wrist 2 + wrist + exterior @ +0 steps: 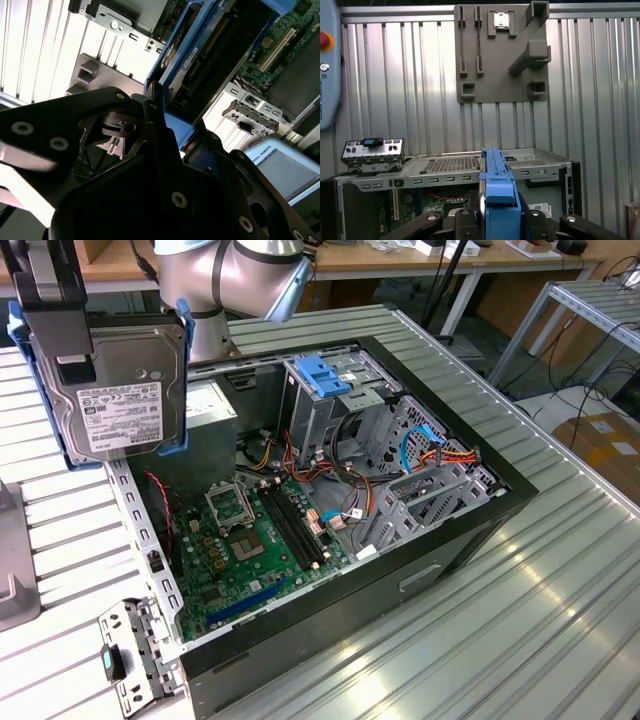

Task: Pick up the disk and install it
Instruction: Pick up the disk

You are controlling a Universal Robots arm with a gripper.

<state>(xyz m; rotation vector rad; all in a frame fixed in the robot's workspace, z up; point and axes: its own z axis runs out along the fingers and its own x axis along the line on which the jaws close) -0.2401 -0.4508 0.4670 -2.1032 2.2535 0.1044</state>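
The disk (120, 390), a dark hard drive with a white label in a bright blue carrier, hangs upright in the air at the exterior view's left, above the left rim of the open computer case (150, 540). My gripper (65, 335) is shut on its upper part. In the first wrist view the blue carrier (497, 190) stands edge-on between my black fingers (445, 225), over the case's edge. The second wrist view looks along the disk (210, 50) from behind my gripper (155, 125).
Inside the case lie a green motherboard (250, 540), a grey drive cage with a light-blue latch (325, 375) and coloured cables (440, 455). A grey fixture plate (500, 55) lies on the ribbed metal table (520, 620). A metal bracket (130, 650) sits by the case's near corner.
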